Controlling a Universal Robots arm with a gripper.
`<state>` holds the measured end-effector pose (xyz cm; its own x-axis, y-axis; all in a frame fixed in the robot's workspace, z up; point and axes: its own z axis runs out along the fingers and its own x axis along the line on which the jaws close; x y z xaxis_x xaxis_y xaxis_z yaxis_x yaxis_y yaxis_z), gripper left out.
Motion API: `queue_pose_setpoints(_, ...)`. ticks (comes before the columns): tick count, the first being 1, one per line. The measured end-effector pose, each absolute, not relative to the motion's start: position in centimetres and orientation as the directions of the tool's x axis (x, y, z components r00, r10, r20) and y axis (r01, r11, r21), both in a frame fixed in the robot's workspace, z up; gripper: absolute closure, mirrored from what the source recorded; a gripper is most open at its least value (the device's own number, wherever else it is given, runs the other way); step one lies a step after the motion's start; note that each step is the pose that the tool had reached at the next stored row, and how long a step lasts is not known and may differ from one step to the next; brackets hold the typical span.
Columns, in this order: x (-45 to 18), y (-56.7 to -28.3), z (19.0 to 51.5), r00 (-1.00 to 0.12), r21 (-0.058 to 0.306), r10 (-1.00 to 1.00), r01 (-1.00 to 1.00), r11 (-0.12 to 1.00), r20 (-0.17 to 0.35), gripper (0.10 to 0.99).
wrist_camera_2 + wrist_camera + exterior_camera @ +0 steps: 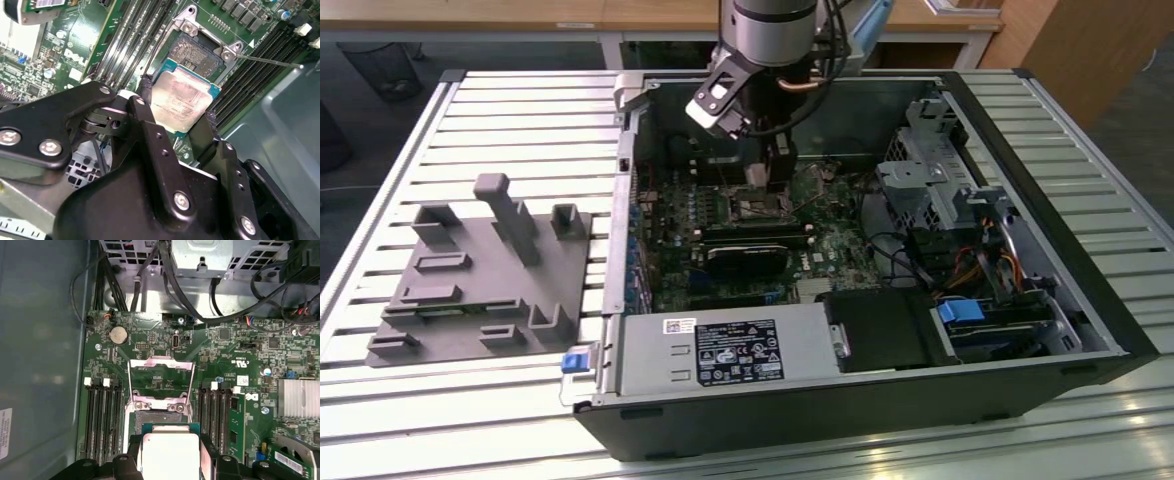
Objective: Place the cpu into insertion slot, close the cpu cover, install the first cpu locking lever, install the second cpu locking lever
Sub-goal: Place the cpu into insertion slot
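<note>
End effector (177, 109) grips cpu (186, 96) | over insertion slot (197, 52) | cpu cover (161, 362) seemingly open

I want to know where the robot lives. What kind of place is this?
Probably a workshop or lab for robot computer-building: an open computer case sits on a slatted metal table, and a robot arm holds a cpu inside it.

power-supply label (736, 355), print seemingly too small to read, little other legible text

Bare insertion slot (197, 50) between memory slot banks (102, 420), cpu cover (161, 362) open.
</note>
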<state>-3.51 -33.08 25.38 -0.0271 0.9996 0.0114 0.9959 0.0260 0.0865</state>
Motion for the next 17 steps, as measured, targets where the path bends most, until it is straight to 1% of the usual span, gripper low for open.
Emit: queue_pose_setpoints(17,-4.0,-32.3,23.2,-0.027,0.086,1.0,0.996,0.027,-0.004,0.545)
